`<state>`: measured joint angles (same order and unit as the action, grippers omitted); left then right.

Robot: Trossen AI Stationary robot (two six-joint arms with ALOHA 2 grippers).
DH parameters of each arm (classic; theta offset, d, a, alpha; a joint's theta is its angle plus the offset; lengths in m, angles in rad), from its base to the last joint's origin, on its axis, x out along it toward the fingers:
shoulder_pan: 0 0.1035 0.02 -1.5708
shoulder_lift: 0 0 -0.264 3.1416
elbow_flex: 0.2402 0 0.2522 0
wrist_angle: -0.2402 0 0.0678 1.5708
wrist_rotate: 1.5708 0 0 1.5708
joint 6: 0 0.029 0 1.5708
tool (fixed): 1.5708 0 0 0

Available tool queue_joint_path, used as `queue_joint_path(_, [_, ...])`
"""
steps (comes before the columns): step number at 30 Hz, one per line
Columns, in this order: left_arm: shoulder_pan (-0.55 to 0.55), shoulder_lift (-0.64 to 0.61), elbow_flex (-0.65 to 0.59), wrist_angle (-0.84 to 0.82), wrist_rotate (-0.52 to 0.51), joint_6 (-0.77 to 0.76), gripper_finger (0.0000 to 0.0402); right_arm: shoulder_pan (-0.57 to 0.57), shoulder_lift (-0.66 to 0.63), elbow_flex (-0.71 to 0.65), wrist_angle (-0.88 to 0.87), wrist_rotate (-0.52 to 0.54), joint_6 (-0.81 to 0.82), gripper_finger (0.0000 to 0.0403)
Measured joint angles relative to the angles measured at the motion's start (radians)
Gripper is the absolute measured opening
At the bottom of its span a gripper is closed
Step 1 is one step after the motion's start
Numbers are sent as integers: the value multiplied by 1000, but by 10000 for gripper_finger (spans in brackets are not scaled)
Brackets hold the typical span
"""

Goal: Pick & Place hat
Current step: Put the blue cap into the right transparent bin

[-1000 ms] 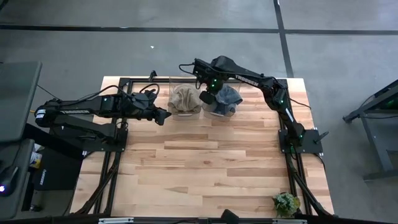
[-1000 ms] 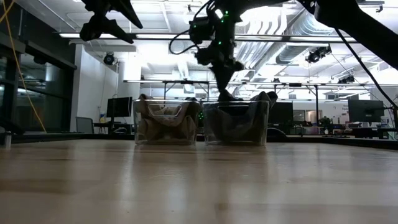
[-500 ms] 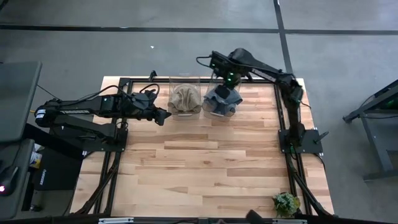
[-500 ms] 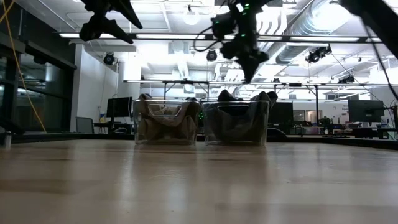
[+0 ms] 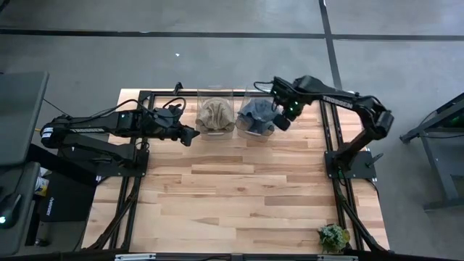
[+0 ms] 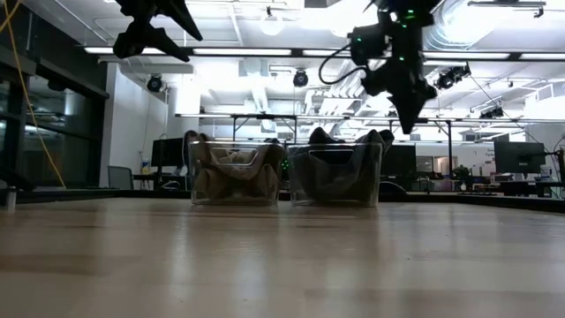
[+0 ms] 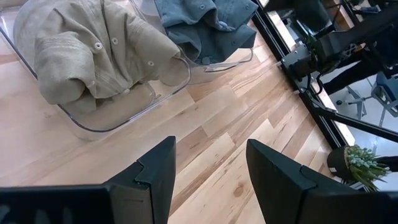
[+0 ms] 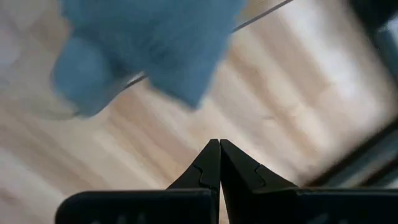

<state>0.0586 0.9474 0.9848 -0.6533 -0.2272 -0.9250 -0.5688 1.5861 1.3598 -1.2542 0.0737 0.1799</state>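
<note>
Two clear bins stand side by side near the table's far edge. The left bin [image 5: 215, 116] holds a beige hat [image 7: 93, 50]; the right bin [image 6: 335, 175] holds a blue hat [image 5: 257, 114] that bulges over its rim [image 8: 149, 43]. My left gripper [image 5: 194, 135] hovers open, high above the table just left of the beige bin [image 7: 208, 155]. My right gripper [image 5: 279, 122] is shut and empty, in the air just right of the blue bin and above its rim [image 6: 408, 119]. Both hats rest inside their bins.
A small potted plant [image 5: 333, 237] stands at the table's near right corner. Black frame rails run along the table's left and right sides [image 5: 335, 145]. The wooden tabletop [image 5: 239, 196] nearer than the bins is bare.
My right gripper has moved off the top of the blue bin and swung toward the table's right edge, ending beside the bin's right side. The left arm and both hats have stayed where they were.
</note>
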Motion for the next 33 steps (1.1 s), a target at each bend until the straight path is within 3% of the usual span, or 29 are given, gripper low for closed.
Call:
queue_joint_path(8, [0, 0, 0, 0, -1, -15, 177, -7, -36, -188, 260, -30, 45, 0])
queue_joint_path(19, [0, 0, 0, 0, -2, -27, 177, -9, -32, -145, 409, -86, 78, 0])
queue_joint_path(33, [0, 0, 0, 5, -2, -27, 177, 9, 83, -146, 453, -110, 110, 0])
